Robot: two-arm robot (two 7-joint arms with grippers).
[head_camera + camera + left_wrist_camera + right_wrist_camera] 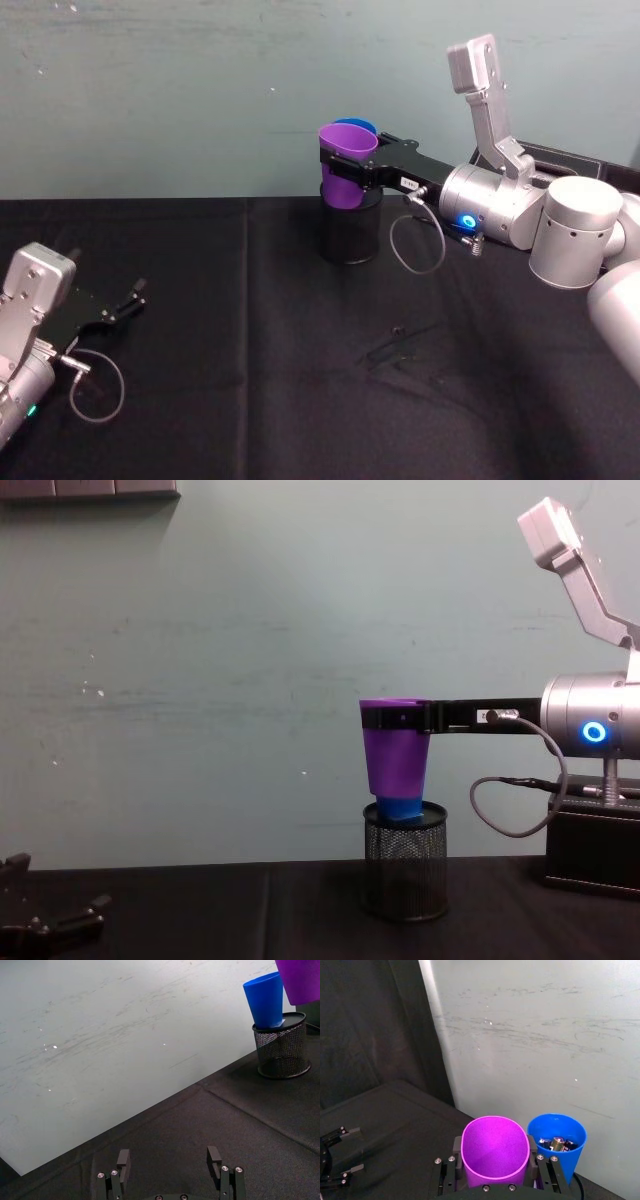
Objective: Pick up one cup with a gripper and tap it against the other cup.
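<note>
Purple cup, clamped in right gripper, raised just beside blue cup at one o'clock, apparently for tapping; left gripper parked, jaws apart.

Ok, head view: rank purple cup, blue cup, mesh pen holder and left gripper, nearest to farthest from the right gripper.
1. The purple cup, clamped in the jaws of the right gripper.
2. The blue cup, just behind it.
3. The mesh pen holder, directly below.
4. The left gripper, parked open at the near left.
</note>
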